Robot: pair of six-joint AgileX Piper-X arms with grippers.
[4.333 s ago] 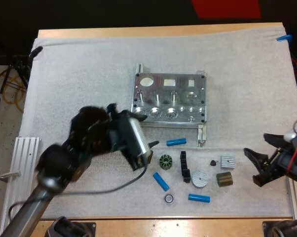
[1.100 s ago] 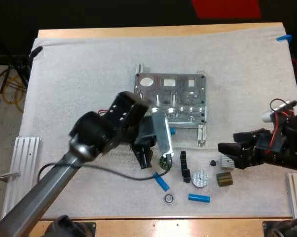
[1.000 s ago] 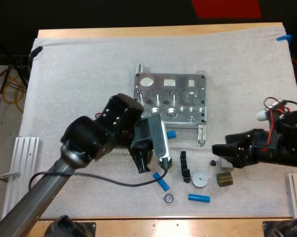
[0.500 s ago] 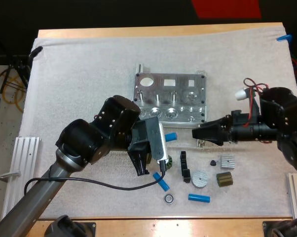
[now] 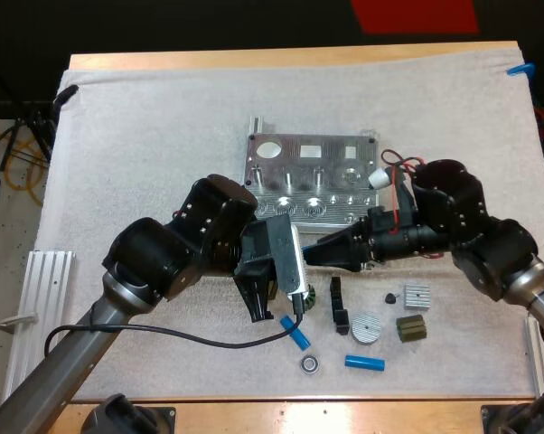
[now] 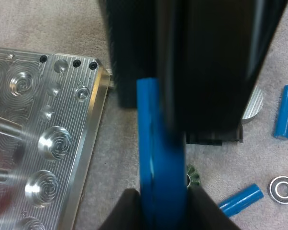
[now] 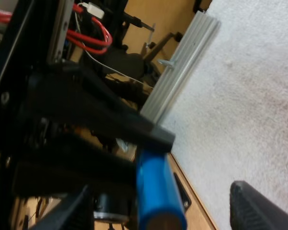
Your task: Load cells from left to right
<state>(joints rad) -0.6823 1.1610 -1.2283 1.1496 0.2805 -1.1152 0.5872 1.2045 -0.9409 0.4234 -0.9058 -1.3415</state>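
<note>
Left wrist view: my left gripper (image 6: 164, 200) is clamped on a smooth, bright blue cell (image 6: 158, 158), a round cylinder squeezed at its base between both black fingers and pointing towards my right gripper. My right gripper (image 5: 314, 255) meets it from the right. Its fingers (image 7: 263, 211) stand apart, one on each side of the cell's flat free end, with a gap to each.

Both grippers are just near of the fixture (image 5: 313, 172), a machined aluminium plate with round and rectangular cut-outs, upright pins and spiral-milled round pockets. The pockets show bare metal.

Nearer, on the nubbly white mat (image 5: 145, 136), lie a second cell (image 5: 295, 333) beside a steel bearing ring (image 5: 309, 363) and a third cell (image 5: 364, 363) to the right. Around them are a green toothed gear (image 6: 194, 175), a black bracket (image 5: 337, 306), a silver disc (image 5: 365, 327), a ribbed silver block (image 5: 417, 296) and an olive block (image 5: 411, 327).
</note>
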